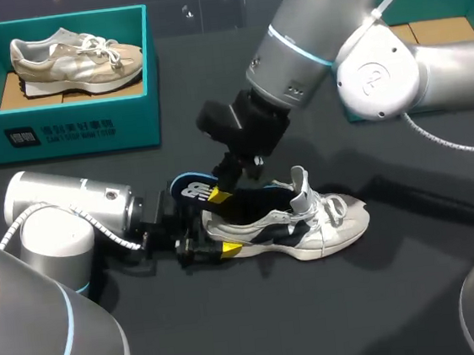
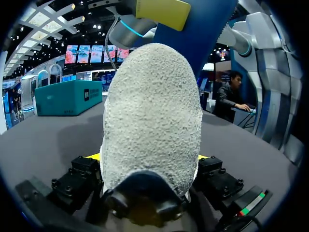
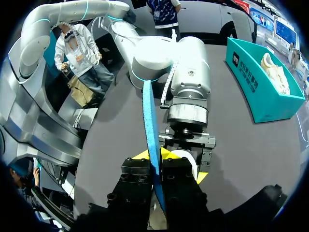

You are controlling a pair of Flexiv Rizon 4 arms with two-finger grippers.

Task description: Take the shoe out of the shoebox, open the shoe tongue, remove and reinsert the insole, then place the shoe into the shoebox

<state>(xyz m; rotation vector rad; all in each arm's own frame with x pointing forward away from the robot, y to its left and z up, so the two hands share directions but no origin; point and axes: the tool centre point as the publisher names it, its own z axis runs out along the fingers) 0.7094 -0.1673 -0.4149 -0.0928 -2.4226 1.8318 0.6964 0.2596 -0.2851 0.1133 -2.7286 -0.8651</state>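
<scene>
Steadying shoe for insole work
Left tool [image 1: 214, 241] clenched on the heel of the shoe [image 1: 309, 221], pinning it on the desk [image 1: 320, 321], likely as anchor; right tool [image 1: 222, 193] pinches the blue insole [image 1: 191, 188] slanting out of the heel opening; shoebox [image 1: 71, 131] well apart.

The shoe [image 1: 310, 225] lies mid-table, the insole [image 1: 192, 189] rising from its heel; the shoebox [image 1: 71, 131] stands behind-left, another shoe [image 1: 76, 60] inside.

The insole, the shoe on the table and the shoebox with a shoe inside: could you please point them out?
insole [image 1: 192, 189]: head view, its blue end above the heel.
shoe [image 1: 331, 229]: head view, white side near the toe.
shoebox [image 1: 88, 129]: head view, teal front wall.
</scene>
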